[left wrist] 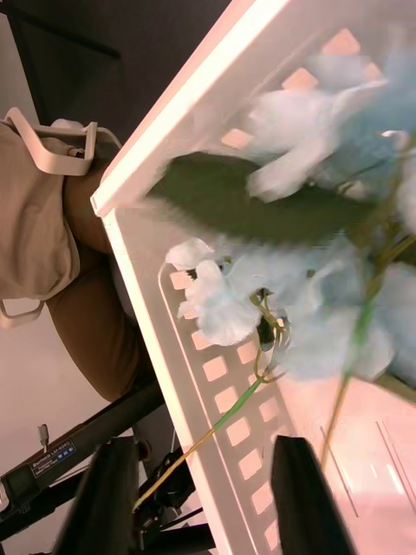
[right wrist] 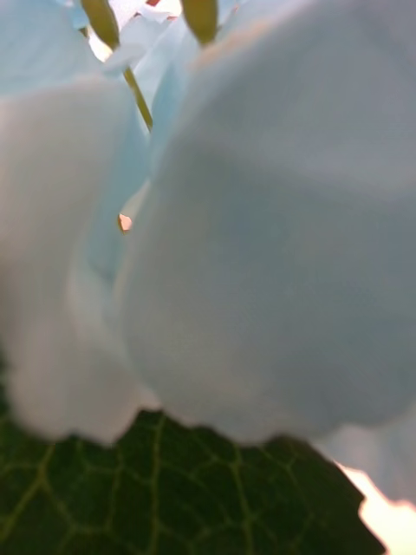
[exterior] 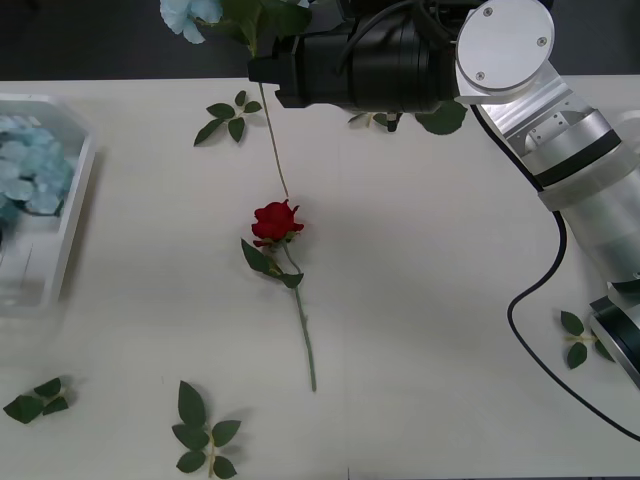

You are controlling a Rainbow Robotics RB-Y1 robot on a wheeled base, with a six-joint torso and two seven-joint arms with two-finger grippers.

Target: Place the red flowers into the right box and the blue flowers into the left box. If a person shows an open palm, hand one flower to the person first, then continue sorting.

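A blue flower (exterior: 190,15) hangs over the table's far side. My right gripper (exterior: 264,72) is shut on it near the bloom, and its thin stem dangles down toward the table's middle. Its pale petals (right wrist: 260,243) and a leaf press close in the right wrist view and hide the fingers. One red flower (exterior: 276,221) lies on the table's middle, stem pointing to the near edge. The left box (exterior: 72,215) stands at the far left with several blue flowers (left wrist: 338,321) inside. My left gripper (left wrist: 208,494) hovers open above that box (left wrist: 173,139). The right box is mostly out of view, behind my right arm.
Loose green leaf sprigs lie on the table: two at the back (exterior: 228,117), one at the front (exterior: 203,432), one at the front left (exterior: 36,401) and one at the right (exterior: 578,340). A black cable (exterior: 530,320) loops beside my right arm.
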